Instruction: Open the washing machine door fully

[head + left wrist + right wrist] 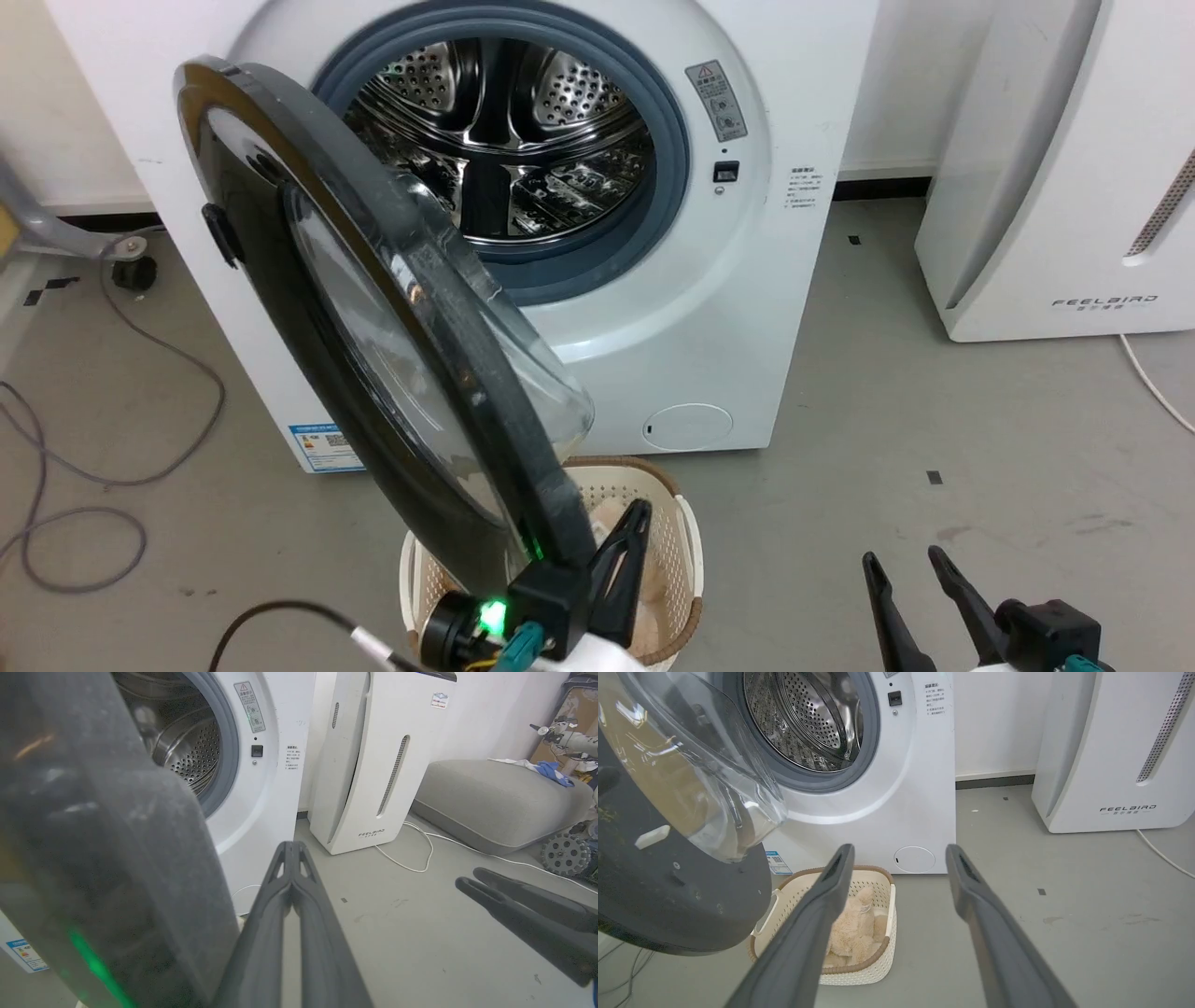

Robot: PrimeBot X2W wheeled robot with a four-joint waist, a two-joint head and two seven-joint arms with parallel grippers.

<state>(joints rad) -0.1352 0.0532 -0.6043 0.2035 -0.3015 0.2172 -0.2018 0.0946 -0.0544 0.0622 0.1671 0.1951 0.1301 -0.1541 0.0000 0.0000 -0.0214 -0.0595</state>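
Observation:
The white washing machine (709,308) stands ahead with its steel drum (504,140) exposed. Its round black door (308,308), hinged on the left, stands swung out about halfway, the glass bowl (551,392) facing the drum. My left gripper (638,511) is shut with nothing in it and sits right beside the door's free lower rim, on its inner side. In the left wrist view the joined fingers (292,858) rise next to the dark rim (117,858). My right gripper (901,555) is open and holds nothing, low at the right, away from the door (668,882).
A cream basket (686,532) holding a beige plush toy (852,933) stands on the floor under the door's edge. The white FEELBIRD appliance (1055,187) is at the right. Grey cables (93,467) lie at the left. A grey cushion (490,802) sits further right.

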